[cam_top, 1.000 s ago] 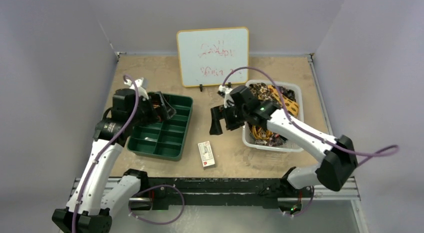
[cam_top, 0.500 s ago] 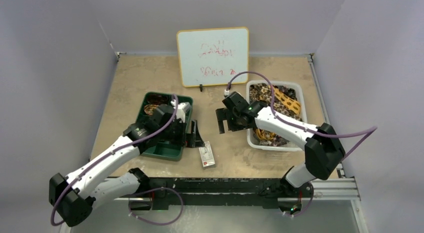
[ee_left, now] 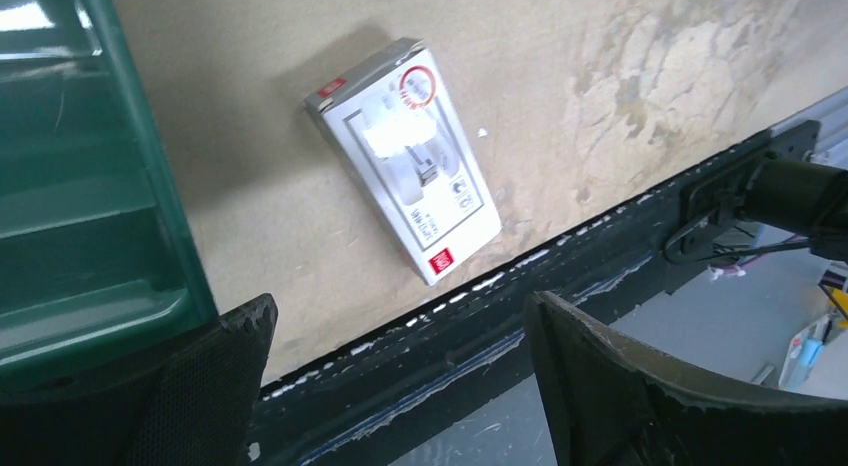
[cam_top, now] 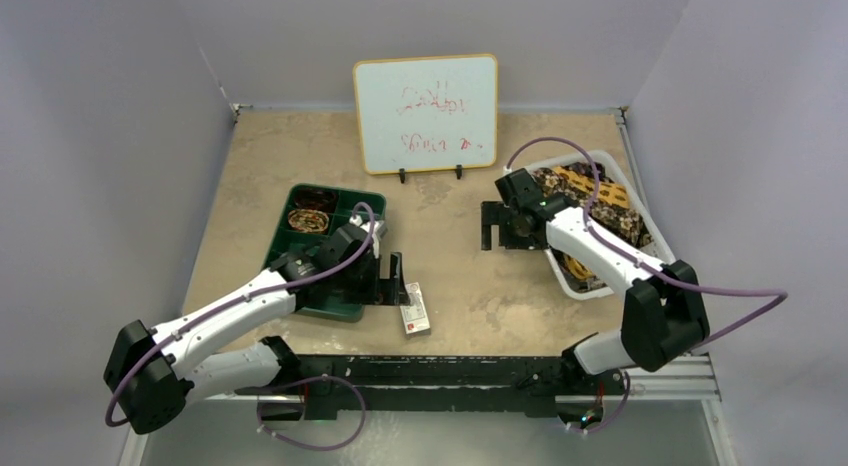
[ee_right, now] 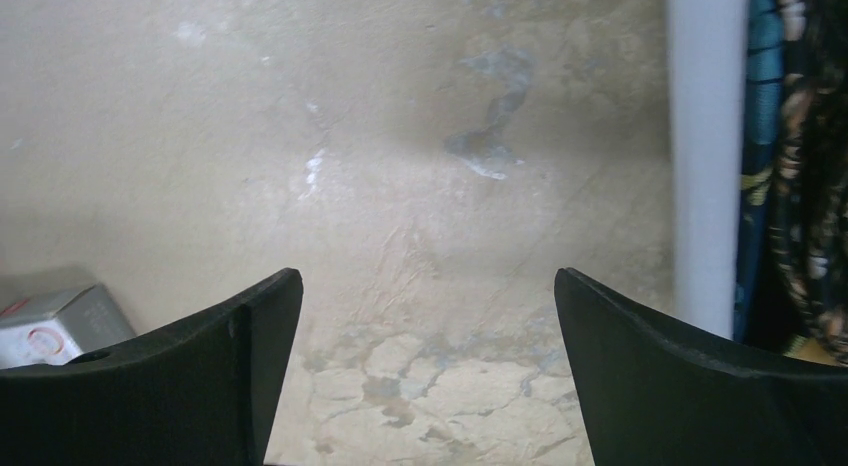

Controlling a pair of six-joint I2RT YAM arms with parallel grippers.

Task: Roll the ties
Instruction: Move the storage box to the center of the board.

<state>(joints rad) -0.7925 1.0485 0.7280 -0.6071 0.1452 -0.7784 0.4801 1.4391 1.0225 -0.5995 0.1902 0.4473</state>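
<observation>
Left hand [ee_left: 398,321] agape — coils [cam_top: 303,219] overhead only

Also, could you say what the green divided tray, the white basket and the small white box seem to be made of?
The green divided tray looks like glossy moulded plastic: light glints off its smooth walls. The white basket seems matte plastic, by its smooth rim. The small white box is probably glossy printed cardboard, from its sharp edges and glare.

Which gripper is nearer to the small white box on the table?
Left. The left gripper hangs open right beside the box; the right gripper hovers farther off, by the white bin of ties.
</observation>
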